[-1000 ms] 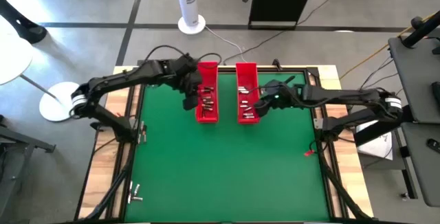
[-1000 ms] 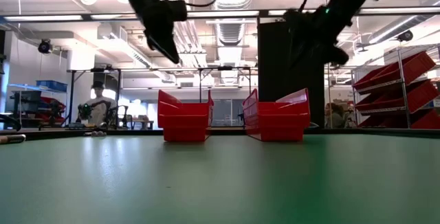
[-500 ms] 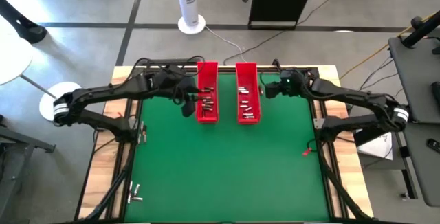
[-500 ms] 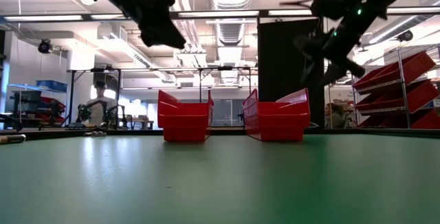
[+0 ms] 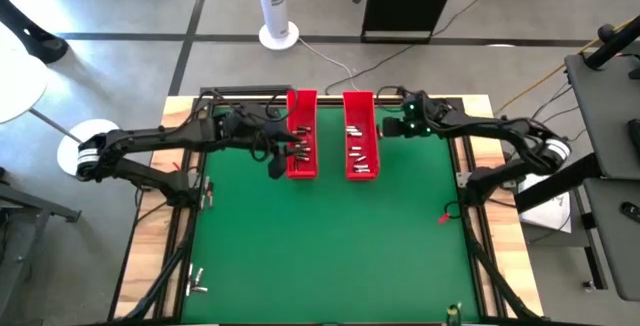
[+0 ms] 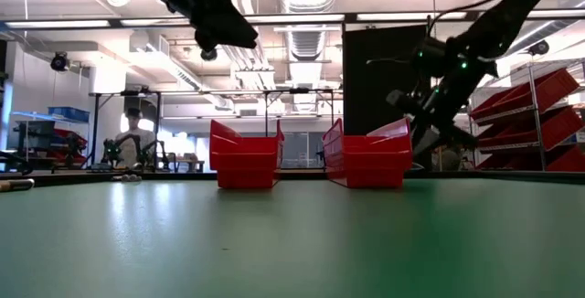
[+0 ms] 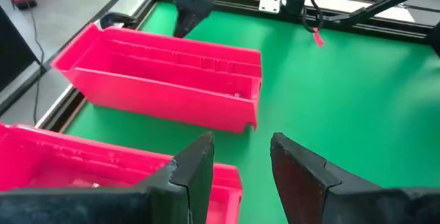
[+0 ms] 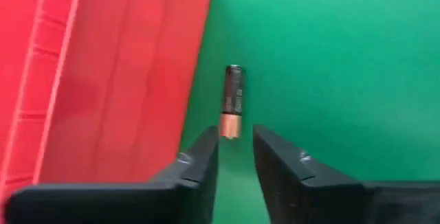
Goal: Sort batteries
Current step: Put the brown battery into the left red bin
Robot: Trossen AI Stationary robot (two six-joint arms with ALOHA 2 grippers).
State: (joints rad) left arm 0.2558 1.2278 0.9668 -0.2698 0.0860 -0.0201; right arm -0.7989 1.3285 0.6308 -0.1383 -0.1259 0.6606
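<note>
Directly ahead of the right gripper (image 8: 234,155) a lone battery (image 8: 233,101) lies on the green mat (image 8: 330,66), just beside the right red tray (image 8: 117,73), its long axis pointing at the finger gap. Those fingers are slightly spread, empty, probably not yet touching it. The left gripper (image 7: 237,172), also parted and empty, hovers by the left red tray (image 5: 301,136).

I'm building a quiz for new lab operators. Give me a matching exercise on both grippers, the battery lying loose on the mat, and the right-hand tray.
1. left gripper
2. right gripper
3. loose battery
4. right tray

A. lying on the green mat beside a red wall
B. open, at the left tray
C. open, pointed at the loose battery
D. between the left tray and the right gripper

Pairs: 1-B, 2-C, 3-A, 4-D
</note>
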